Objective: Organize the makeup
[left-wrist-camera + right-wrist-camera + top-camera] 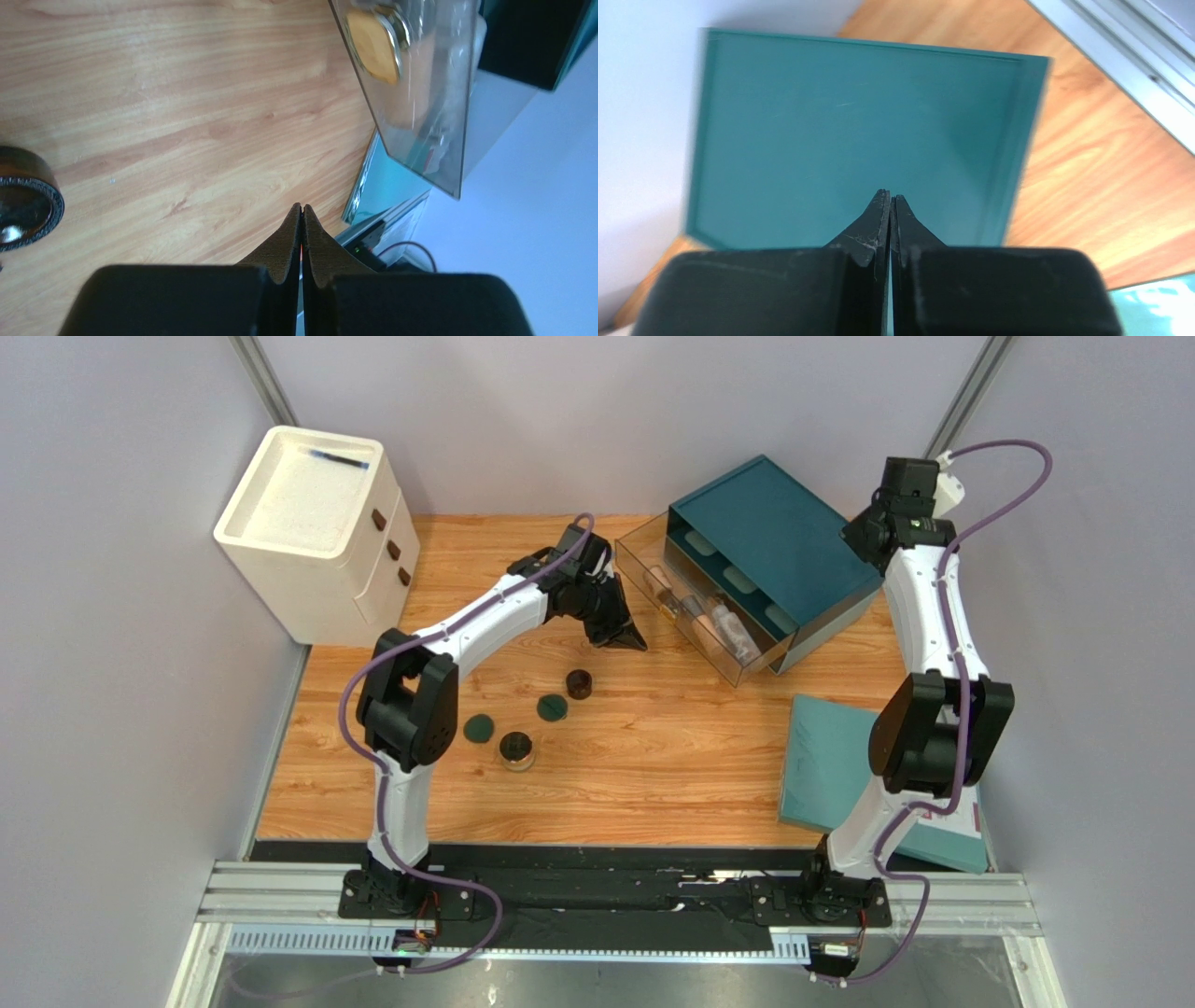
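Overhead and wrist views, makeup partly sorted. The left fingers (302, 210) are pressed together on nothing. They hang over the bare worktop (673, 756) just beside the middle of the near-left long side of the clear drawer (694, 609), which stands open in front of the teal drawer box (779, 532). The right fingers (889, 199) are likewise together and empty, held above the box's flat teal top and well apart from every cosmetic. Inside the drawer lie a clear bottle (727, 633) and a peach-capped piece (375, 45); the other contents are too blurred to name. Four pieces sit loose on the worktop, trailing from the left fingers back toward the left arm's base: the nearest dark jar (579, 682), a dark green disc (553, 709), a second disc (480, 730) and a second jar (518, 749). The white drawer cabinet (316, 532) stands at the far-left corner, apart from all of these. The governing relation is that the nearest dark jar lies on the base-ward side of the left fingers and slightly to their left, away from the drawer; in the left wrist view it shows only at the left edge. The left arm is by far the nearer. The jar stands upright and is round, so it offers no long axis in plan and any closing direction should serve, once the fingers part. The flat discs will probably be harder to pinch.
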